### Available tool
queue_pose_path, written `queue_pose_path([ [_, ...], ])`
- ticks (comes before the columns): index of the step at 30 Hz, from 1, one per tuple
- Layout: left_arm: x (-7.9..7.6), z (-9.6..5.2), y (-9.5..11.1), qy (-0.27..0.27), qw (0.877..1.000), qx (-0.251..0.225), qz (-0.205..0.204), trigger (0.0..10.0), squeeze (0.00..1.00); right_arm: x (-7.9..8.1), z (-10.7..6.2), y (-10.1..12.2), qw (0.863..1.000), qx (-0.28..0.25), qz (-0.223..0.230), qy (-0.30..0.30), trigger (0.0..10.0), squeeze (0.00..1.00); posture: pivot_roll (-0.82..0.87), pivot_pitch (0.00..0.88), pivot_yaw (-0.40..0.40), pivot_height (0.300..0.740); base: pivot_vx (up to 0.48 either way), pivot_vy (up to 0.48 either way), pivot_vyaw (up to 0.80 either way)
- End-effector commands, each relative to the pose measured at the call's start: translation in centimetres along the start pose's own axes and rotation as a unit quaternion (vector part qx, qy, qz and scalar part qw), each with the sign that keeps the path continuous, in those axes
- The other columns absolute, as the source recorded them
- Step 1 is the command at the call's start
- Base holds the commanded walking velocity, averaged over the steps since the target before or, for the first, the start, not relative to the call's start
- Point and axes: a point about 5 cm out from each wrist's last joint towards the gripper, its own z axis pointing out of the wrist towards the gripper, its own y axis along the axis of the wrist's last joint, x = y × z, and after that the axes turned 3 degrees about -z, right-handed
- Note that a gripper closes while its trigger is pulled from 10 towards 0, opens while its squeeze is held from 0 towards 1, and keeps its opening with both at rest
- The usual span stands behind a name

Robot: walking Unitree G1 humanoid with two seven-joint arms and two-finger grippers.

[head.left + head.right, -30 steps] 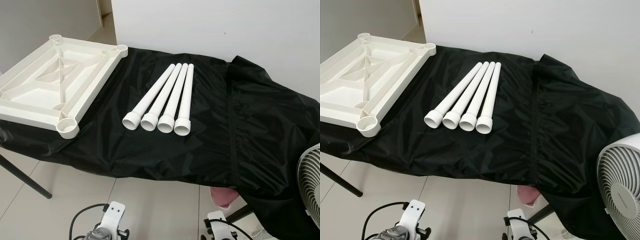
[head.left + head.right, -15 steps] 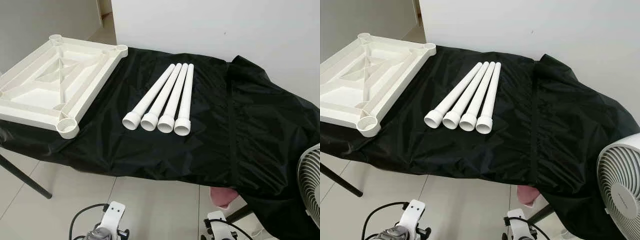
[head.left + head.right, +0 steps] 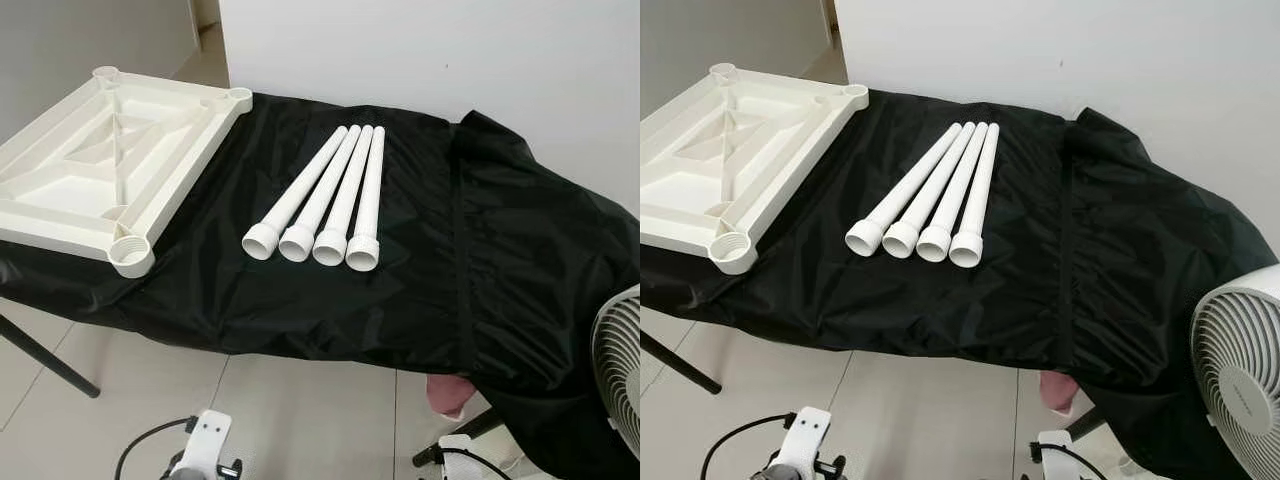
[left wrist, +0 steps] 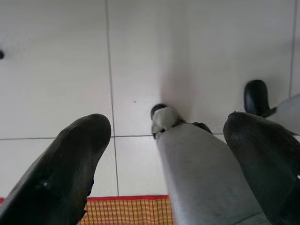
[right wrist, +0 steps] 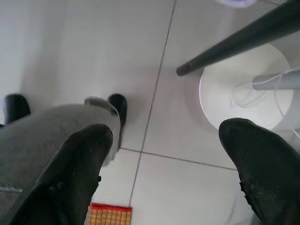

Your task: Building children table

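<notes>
Item: children's table, unassembled.

Parts: we list one white tabletop [image 3: 95,165], lying underside up at the left end of the black-draped work surface [image 3: 500,280], threaded corner sockets showing; one near corner rests inside the edge. Four white legs [image 3: 325,195] lie side by side at centre, touching, collared ends toward us.

Grippers: left gripper [image 4: 161,154] and right gripper [image 5: 164,164] hang low over the tiled floor, both with fingers spread and holding nothing.

Risks, as we judge them: round legs may roll on the slack cloth if one is nudged; snagged cloth could drag the tabletop off; a tilted leg may cross-thread in its socket.

Surroundings: a white fan [image 3: 1240,375] stands close at the right and could catch the right arm's swing; a pink object [image 3: 443,393] sits under the drape.
</notes>
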Motion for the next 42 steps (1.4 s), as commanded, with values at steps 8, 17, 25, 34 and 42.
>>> queue_pose_path([
  [8, -0.1, 0.0, -0.1, 0.003, 1.000, 0.007, -0.016, 10.0, 0.00, -1.0, 0.0, 0.4, 0.999, -0.009, 0.048, -0.016, 10.0, 0.00, -0.01, 0.000, -0.021, 0.740, 0.000, 0.000, 0.00],
  [17, 0.1, 0.1, 0.0, -0.006, 1.000, 0.020, 0.019, 10.0, 0.00, -1.1, -0.1, -0.1, 0.995, -0.010, 0.095, -0.039, 10.0, 0.00, -0.13, 0.000, 0.076, 0.740, 0.000, 0.000, 0.00],
  [25, -0.6, 0.3, 0.5, -0.013, 1.000, 0.015, 0.011, 10.0, 0.00, -0.1, -0.5, -1.3, 0.994, -0.001, 0.103, -0.032, 10.0, 0.00, -0.12, 0.000, 0.072, 0.740, 0.000, 0.000, 0.00],
  [34, -1.5, 0.4, 0.5, -0.027, 0.999, 0.011, 0.013, 10.0, 0.00, -0.5, -0.2, -0.3, 0.995, -0.019, 0.095, -0.028, 10.0, 0.00, -0.08, 0.000, 0.036, 0.740, 0.000, 0.000, 0.00],
  [42, -0.8, 0.2, -0.2, -0.013, 1.000, 0.020, -0.017, 10.0, 0.00, -0.4, 0.0, 0.5, 0.995, -0.033, 0.087, -0.023, 10.0, 0.00, -0.06, 0.000, 0.023, 0.740, 0.000, 0.000, 0.00],
])
